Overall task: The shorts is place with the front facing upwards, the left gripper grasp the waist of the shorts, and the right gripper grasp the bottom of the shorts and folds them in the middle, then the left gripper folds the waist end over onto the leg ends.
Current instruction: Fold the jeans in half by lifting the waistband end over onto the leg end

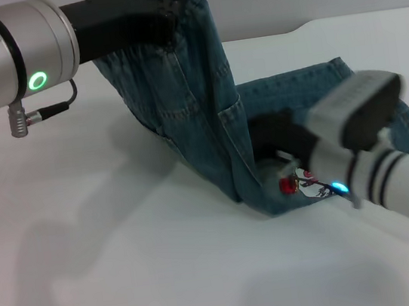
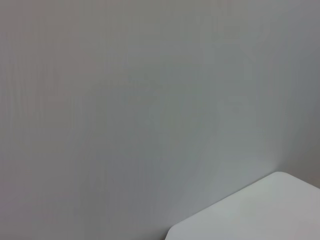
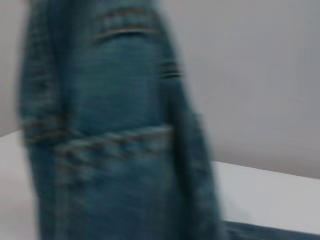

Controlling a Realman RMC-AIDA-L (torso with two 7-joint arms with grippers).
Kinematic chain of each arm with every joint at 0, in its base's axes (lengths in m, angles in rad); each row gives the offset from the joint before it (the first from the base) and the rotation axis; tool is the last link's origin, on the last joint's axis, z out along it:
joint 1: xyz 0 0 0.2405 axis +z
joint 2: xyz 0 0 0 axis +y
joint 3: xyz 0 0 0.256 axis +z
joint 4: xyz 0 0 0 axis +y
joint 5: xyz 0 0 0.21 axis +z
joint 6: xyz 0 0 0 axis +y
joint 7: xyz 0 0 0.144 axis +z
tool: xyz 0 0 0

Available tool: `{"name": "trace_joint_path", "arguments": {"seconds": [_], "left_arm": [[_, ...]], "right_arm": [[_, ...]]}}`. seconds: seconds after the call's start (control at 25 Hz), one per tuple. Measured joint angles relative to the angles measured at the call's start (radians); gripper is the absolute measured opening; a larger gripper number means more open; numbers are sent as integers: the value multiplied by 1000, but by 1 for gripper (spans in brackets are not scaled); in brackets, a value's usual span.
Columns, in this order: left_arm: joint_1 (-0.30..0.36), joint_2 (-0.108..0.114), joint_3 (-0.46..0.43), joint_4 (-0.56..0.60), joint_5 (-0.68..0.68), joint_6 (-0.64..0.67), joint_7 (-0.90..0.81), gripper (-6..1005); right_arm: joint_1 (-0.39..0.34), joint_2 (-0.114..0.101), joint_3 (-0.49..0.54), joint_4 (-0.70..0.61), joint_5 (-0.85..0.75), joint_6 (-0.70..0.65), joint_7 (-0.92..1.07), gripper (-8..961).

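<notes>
The blue denim shorts [image 1: 200,123] hang in a tall fold from my left gripper [image 1: 164,15], which is shut on the waist end high at the back of the table. Their lower part lies on the table and spreads to the right, with a red and white patch [image 1: 300,183] near the front fold. My right gripper [image 1: 263,135] sits low against the lying part, right beside the hanging cloth. The right wrist view is filled by the hanging shorts [image 3: 115,150] close up, with a pocket seam showing. Only a wall and a table corner [image 2: 260,215] appear in the left wrist view.
The white table [image 1: 129,270] stretches to the left and front of the shorts. Its far edge runs behind the shorts at the upper right, below a grey wall. The right wrist view shows the table surface [image 3: 270,195] beyond the cloth.
</notes>
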Motion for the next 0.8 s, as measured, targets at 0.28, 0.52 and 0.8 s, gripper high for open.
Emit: {"name": "trace_joint_path", "arguments": {"seconds": [0.28,0.52,0.8], "left_arm": [[-3,1,1,-15,-10,0,6,49],[-21,1,3,-44,-50,-3,29,48],[-24,1,13,-70,-61,-6,30,49]], "right_arm": [[-84,3,113,-56,-38,65,-11,0],[-51,12,100,-72,-39,43,-11,0],[3,16,56,-70,-36,5,2,0]]}}
